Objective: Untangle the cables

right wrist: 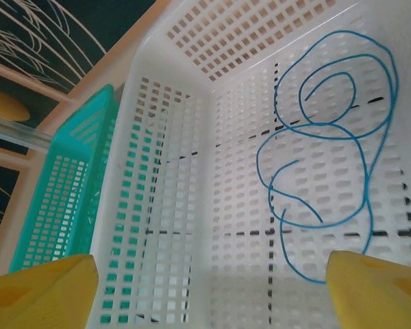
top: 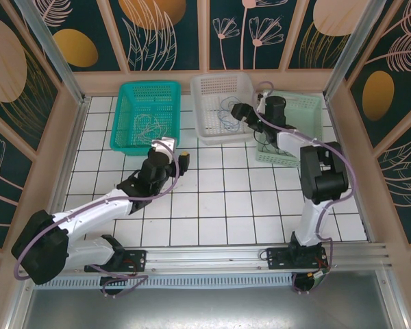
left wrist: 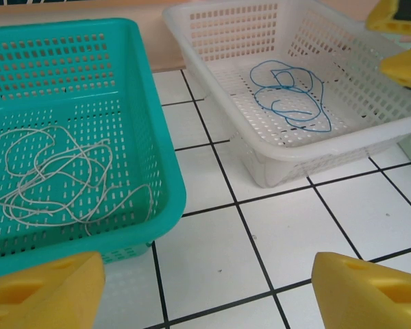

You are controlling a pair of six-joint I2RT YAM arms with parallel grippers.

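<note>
A grey-white cable (left wrist: 55,179) lies in loose loops on the floor of the teal basket (left wrist: 166,171). A blue cable (right wrist: 329,151) lies coiled inside the white basket (right wrist: 171,205), also seen as the blue cable (left wrist: 288,96) in the left wrist view. My left gripper (left wrist: 209,291) is open over the bare tiles in front of both baskets, with nothing between its yellow fingers (left wrist: 41,291). My right gripper (right wrist: 212,295) is open well above the white basket's floor. The blue cable's lower loop ends close to its right finger (right wrist: 373,288) in its wrist view, apart from it.
From above, the teal basket (top: 127,92), the white basket (top: 204,82) and a pale green basket (top: 308,110) stand in a row at the back. The left gripper (top: 175,151) is over the tiles; the right gripper (top: 234,112) reaches over the white basket. Wooden walls enclose the table.
</note>
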